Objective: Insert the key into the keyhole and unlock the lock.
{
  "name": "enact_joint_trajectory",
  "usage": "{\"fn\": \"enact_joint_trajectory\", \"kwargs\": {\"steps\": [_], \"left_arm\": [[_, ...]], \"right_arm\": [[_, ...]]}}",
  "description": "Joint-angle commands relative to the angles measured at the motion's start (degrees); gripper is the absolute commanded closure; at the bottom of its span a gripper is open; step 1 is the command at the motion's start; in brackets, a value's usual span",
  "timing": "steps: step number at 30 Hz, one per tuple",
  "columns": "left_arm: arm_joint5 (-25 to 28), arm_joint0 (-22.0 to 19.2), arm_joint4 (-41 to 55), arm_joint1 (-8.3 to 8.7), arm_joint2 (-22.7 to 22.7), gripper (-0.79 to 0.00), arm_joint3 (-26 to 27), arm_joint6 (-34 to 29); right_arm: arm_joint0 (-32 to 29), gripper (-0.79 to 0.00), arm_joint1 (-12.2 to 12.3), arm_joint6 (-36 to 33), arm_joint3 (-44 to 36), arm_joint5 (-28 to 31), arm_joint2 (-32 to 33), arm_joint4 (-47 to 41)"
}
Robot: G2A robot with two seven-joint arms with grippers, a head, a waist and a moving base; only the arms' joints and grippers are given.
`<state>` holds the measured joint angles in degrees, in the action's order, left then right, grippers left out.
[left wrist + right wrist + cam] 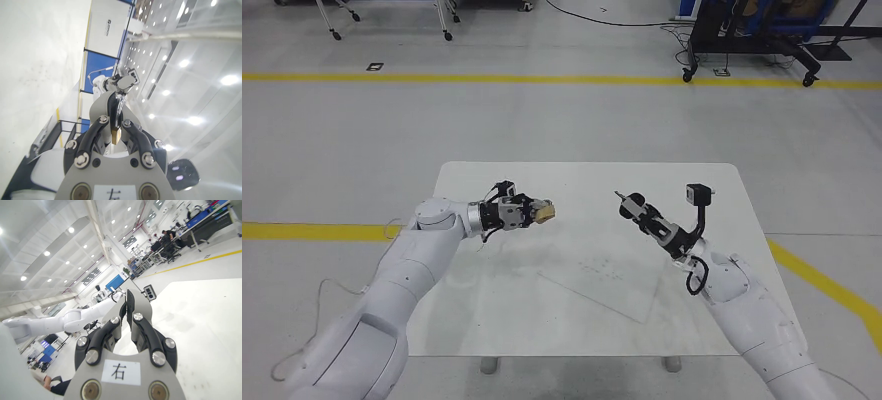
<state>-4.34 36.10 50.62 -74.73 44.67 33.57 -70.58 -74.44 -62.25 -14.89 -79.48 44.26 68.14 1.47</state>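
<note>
My left gripper (525, 213) hangs above the table's left half, shut on a brass padlock (541, 211) that sticks out toward the right arm. In the left wrist view the lock's brass body (114, 136) sits deep between the fingers (98, 108), with its silver metal part (120, 105) farther out. My right gripper (622, 199) is held above the table's right half, pointing at the lock with a clear gap between them. Its black pads (130, 303) are pressed together on a thin metal key (126, 293), of which just an edge shows at the tips.
The white table (572, 345) carries a clear flat sheet (604, 287) near its middle front. The right arm's wrist camera (699, 192) stands up behind its gripper. Grey floor with yellow lines surrounds the table.
</note>
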Motion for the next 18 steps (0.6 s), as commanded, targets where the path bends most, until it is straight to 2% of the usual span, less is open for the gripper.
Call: {"fn": "enact_joint_trajectory", "kwargs": {"steps": [1, 5, 18], "left_arm": [[-4.3, -0.6, -0.8, -0.75, -0.8, 0.0, 1.6, 6.1], [-5.5, -1.0, 0.8, -2.27, -1.1, 0.0, 3.9, 13.3], [-6.5, -1.2, 0.6, -2.54, -1.4, 0.0, 3.8, 14.4]], "right_arm": [[-1.0, 0.0, -0.2, 3.6, -1.7, -4.2, 0.4, 2.1], [-2.2, 0.0, -0.3, 5.7, -4.2, -11.8, 1.2, 3.8], [-2.2, 0.0, -0.3, 5.7, -4.2, -11.8, 1.2, 3.8]]}}
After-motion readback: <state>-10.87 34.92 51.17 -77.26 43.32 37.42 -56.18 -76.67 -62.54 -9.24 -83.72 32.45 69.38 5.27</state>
